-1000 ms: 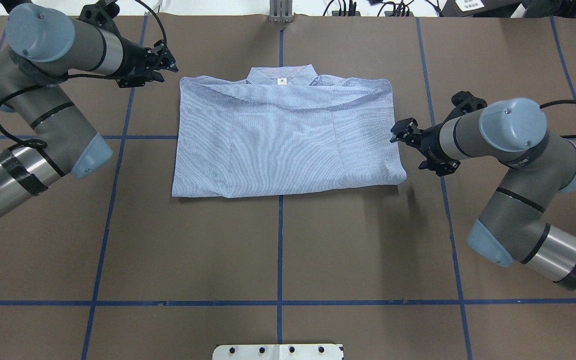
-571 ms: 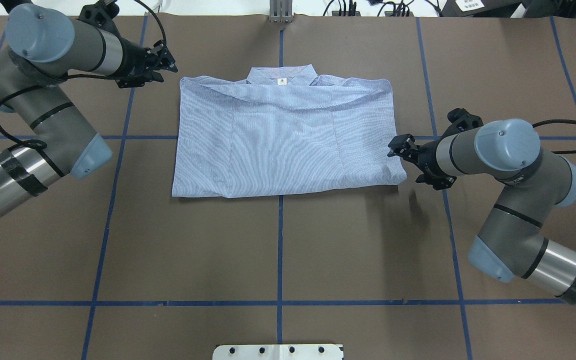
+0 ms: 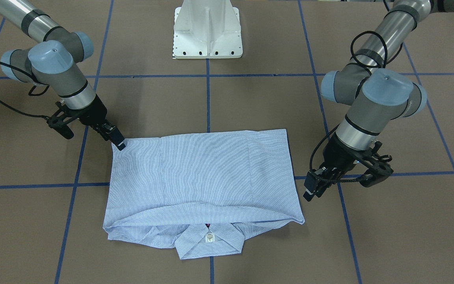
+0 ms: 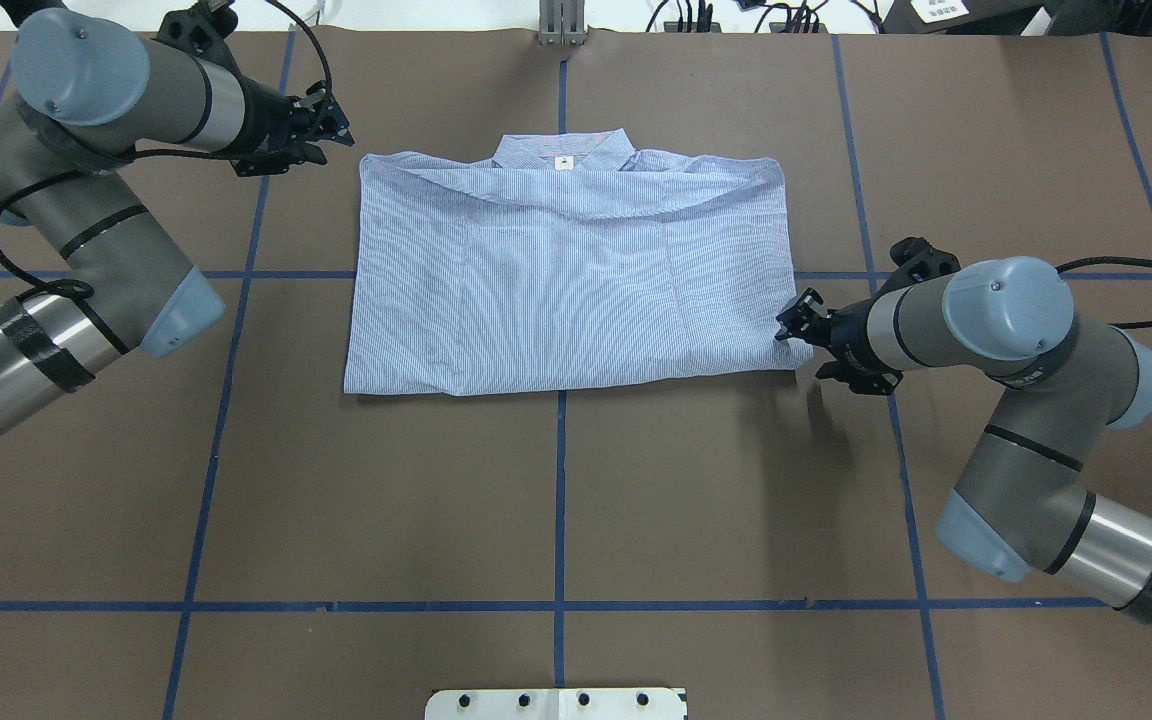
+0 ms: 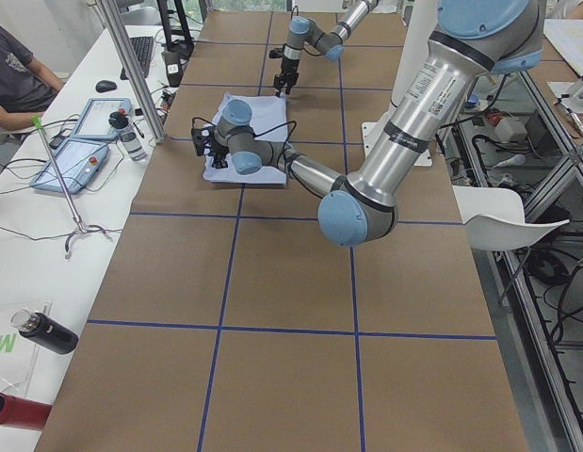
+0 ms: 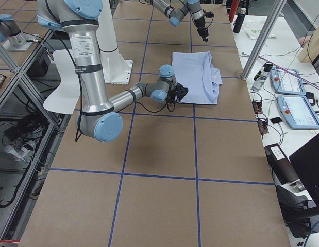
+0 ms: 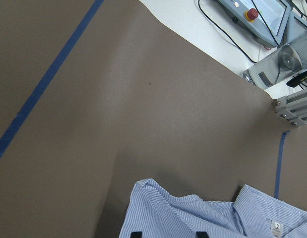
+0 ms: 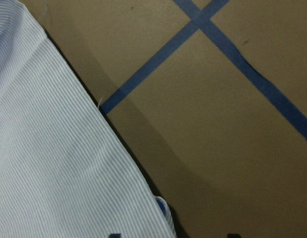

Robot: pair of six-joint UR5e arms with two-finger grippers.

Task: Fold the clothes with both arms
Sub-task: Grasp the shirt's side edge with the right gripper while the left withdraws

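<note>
Here, a light blue and white finely striped collared shirt (image 4: pixel 576 280) lies folded at upper centre of the overhead frame on a brown paper-covered table (image 4: pixel 576 500). The black right gripper (image 4: pixel 788 322), fingers apart, sits at its lower right corner. The black left gripper (image 4: pixel 334 130), fingers likewise apart, hovers beside its upper left corner.

Seen from overhead, the finely striped blue-white shirt (image 4: pixel 576 280) lies flat, folded rectangular, collar at twelve o'clock; left gripper (image 4: pixel 339 126) hovers just off its ten o'clock corner; right gripper (image 4: pixel 788 326) sits at its four o'clock corner.
</note>
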